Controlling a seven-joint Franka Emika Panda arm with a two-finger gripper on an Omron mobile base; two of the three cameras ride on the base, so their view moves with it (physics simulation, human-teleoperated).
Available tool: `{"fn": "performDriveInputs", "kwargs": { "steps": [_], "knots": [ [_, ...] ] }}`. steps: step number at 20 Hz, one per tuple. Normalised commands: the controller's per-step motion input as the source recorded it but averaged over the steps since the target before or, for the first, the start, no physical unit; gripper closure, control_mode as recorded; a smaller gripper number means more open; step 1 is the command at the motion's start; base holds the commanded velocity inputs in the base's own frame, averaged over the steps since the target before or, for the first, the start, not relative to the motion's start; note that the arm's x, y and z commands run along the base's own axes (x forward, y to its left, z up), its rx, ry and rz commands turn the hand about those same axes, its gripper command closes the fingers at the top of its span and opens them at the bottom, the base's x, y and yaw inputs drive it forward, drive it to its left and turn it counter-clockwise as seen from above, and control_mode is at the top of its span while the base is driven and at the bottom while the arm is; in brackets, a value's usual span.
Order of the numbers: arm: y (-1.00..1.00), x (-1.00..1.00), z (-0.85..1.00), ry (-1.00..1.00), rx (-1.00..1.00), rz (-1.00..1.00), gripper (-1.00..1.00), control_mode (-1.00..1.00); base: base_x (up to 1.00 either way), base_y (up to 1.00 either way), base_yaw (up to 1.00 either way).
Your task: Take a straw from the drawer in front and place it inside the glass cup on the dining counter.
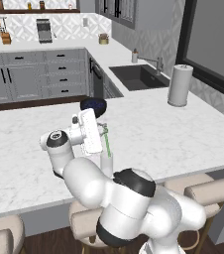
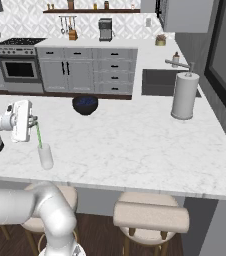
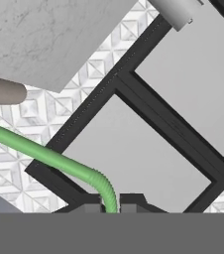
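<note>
Straw (image 2: 37, 134), pinched between closed fingers (image 3: 93, 207), slants down, seemingly into glass cup (image 2: 45, 156).

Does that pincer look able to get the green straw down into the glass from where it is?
Probably yes. The pincer is shut on the straw, whose lower end sits at the mouth of the glass on the counter. Nothing stands between them.
</note>
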Motion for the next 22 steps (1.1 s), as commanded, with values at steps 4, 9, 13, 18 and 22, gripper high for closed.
{"fn": "performDriveInputs", "kwargs": {
  "steps": [4,9,13,18,22],
  "knots": [
    [0.0,0.21,-0.02,0.0,0.0,0.0,1.0,-1.0,0.0,0.0,0.0],
    [0.0,0.18,-0.01,0.0,0.0,0.0,1.0,-1.0,0.0,0.0,0.0],
    [0.0,0.01,-0.12,0.0,0.0,0.0,1.0,-1.0,0.0,0.0,0.0],
    [0.0,0.0,-0.18,0.0,0.0,0.0,1.0,-1.0,0.0,0.0,0.0],
    [0.0,0.01,-0.19,0.0,0.0,0.0,1.0,-1.0,0.0,0.0,0.0]
  ]
}}
